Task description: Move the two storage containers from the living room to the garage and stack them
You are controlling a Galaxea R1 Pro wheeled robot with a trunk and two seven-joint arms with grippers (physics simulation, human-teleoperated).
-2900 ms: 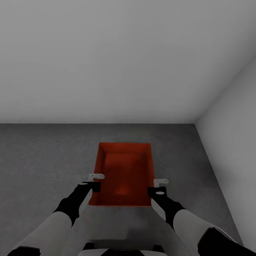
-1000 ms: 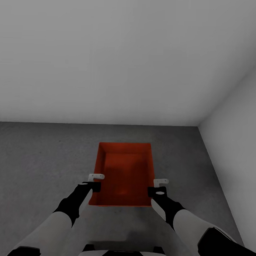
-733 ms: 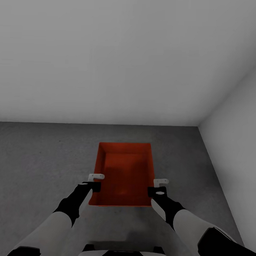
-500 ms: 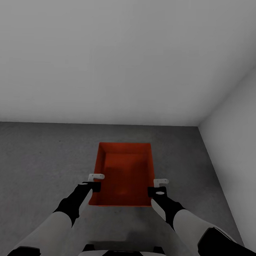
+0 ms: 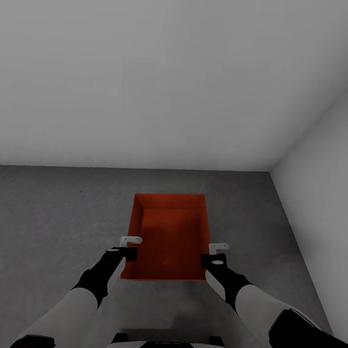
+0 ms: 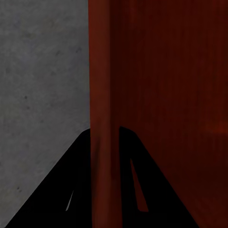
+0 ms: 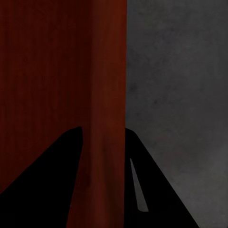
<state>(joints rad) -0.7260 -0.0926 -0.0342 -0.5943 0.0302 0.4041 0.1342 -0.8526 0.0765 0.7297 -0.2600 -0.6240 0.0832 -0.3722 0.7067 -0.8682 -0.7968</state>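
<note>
Head view: the bin [image 5: 168,236] sits or hangs over the garage floor [image 5: 52,215], near the corner, both grippers pinching its side walls. Left wrist: left gripper [image 6: 105,190] straddles the wall. Right wrist: right gripper [image 7: 102,190] likewise. Lower level, release together.

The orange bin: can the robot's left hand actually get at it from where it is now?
Yes, it looks so. The left hand already sits at the orange bin's left wall, with the wall between its fingers in the left wrist view. Nothing stands in the way on the grey floor.
</note>
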